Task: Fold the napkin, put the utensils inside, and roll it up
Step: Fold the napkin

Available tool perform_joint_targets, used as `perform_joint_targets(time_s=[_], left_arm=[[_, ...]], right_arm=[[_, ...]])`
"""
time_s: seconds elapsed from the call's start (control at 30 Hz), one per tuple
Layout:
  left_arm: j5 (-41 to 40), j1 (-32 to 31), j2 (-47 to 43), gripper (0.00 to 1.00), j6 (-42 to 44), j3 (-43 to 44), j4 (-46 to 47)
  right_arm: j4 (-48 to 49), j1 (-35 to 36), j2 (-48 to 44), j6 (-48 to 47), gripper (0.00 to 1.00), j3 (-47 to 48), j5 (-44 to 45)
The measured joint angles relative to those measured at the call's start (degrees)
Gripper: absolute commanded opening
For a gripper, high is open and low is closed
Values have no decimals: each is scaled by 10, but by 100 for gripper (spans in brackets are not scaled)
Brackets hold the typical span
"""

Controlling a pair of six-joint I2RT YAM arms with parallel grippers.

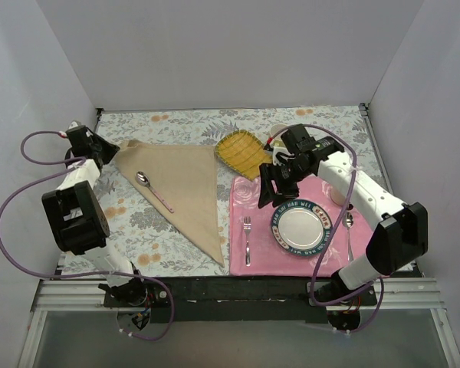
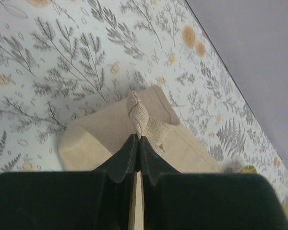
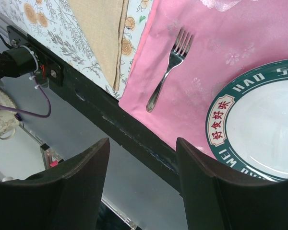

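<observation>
Left pincer (image 2: 138,141) is clamped tight on the far-left corner of the folded napkin (image 1: 180,188), and a spoon (image 1: 153,190) lies on the cloth. Right pincer (image 3: 142,143) hangs partly open over the pink mat (image 1: 249,257), near the fork (image 1: 247,234).

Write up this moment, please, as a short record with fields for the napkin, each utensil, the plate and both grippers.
napkin: folded into a triangle, left of the pink placemat
first spoon: lying diagonally on the napkin
fork: on the placemat, left of the plate
second spoon: on the placemat, right of the plate
plate: empty, on the placemat
left gripper: shut on the napkin's far left corner
right gripper: open, holding nothing, above the placemat
</observation>
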Motion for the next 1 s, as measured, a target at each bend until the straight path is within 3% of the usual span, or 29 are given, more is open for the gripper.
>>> perform_joint_targets(time_s=[0.47,1.0], left_arm=[[6,-81,-169,0,-46,-157,-41],[8,-138,-221,0,-89,-233,-58]], right_arm=[[14,0,-88,2,66,-81,-11],[21,0,-125,2,66,-103,-20]])
